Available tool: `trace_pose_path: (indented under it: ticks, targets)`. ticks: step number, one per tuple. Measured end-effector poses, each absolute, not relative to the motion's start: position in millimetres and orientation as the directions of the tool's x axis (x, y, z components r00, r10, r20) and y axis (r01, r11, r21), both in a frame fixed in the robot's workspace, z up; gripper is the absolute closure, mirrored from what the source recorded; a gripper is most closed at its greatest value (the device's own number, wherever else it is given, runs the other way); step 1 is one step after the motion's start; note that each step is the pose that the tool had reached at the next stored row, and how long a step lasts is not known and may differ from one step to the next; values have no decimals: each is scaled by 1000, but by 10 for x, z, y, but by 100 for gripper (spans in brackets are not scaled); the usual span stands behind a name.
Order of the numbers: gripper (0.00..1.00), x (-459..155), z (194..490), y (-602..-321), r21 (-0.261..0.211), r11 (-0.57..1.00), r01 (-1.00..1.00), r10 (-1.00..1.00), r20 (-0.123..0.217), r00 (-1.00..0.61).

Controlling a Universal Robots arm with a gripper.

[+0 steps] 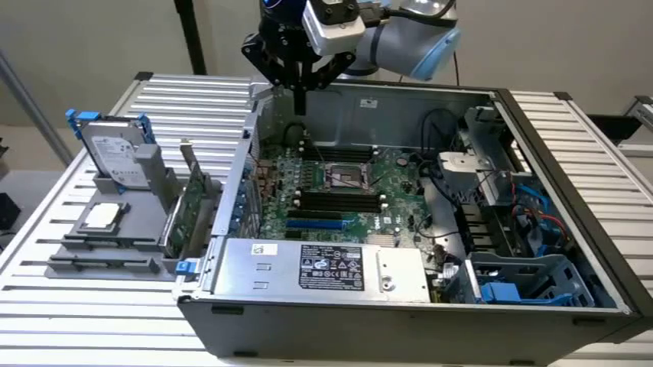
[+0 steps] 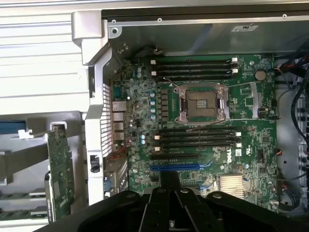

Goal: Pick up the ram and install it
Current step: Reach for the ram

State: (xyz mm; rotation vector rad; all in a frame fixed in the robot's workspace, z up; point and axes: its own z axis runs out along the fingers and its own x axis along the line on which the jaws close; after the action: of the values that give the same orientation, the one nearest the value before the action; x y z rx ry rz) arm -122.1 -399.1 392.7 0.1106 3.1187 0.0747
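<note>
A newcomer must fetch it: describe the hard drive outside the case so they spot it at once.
Start at the open computer case; on the table at the exterior view's left of it sits a grey rack. At the rack's far end the hard drive stands upright between blue tabs. It is a silver box with a white label, unlike the green expansion card beside it.
</note>
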Motion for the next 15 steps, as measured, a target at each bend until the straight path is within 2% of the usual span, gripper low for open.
trace_pose_path:
  ticks: [15]
  targets:
    - [100, -1646, 3919, -4162, 48, 996, 71, 71, -11, -997]
